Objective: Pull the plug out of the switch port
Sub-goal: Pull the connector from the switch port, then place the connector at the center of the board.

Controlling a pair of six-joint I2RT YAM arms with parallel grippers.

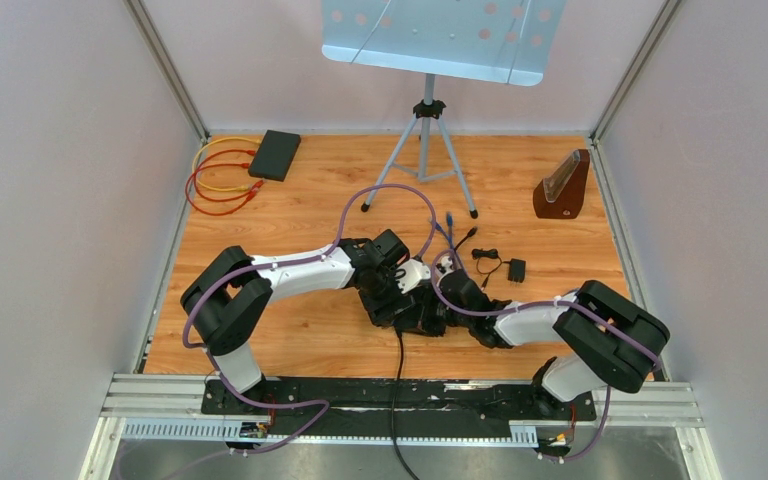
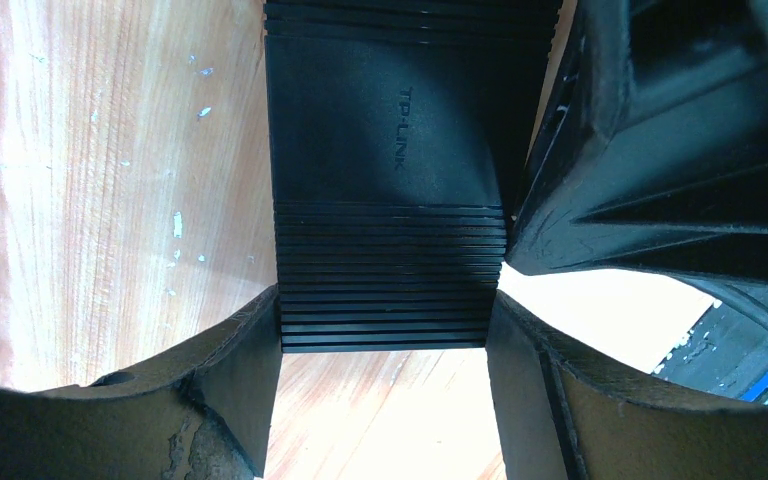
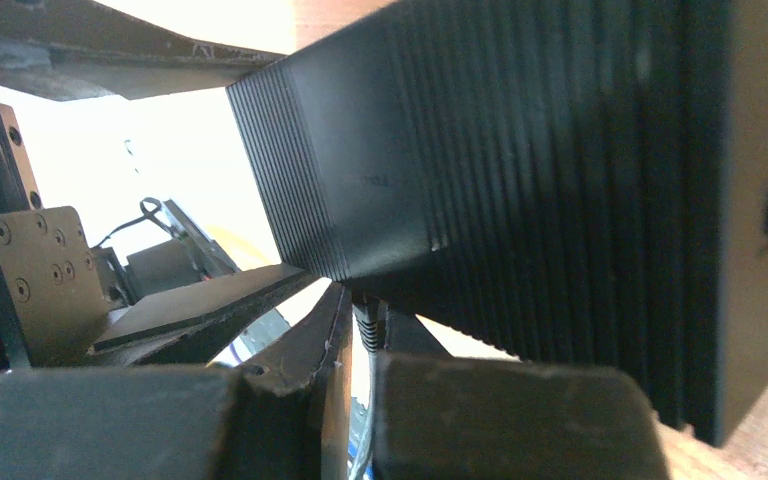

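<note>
The switch (image 2: 390,150) is a black ribbed TP-LINK box, held off the table at mid-table (image 1: 418,316). My left gripper (image 2: 385,325) is shut on its two sides, a finger pressed against each. In the right wrist view the switch (image 3: 520,180) fills the upper right. The plug (image 3: 368,322), with a ribbed black strain relief, sits in its underside. My right gripper (image 3: 365,345) is shut on that plug, close under the box. The plug's black cable (image 1: 397,380) runs toward the near edge. The port itself is hidden.
A tripod music stand (image 1: 425,150) stands at the back centre and a wooden metronome (image 1: 563,187) at the back right. A second black box (image 1: 275,155) with red and yellow cables lies at the back left. A small power adapter (image 1: 515,268) lies right of the grippers.
</note>
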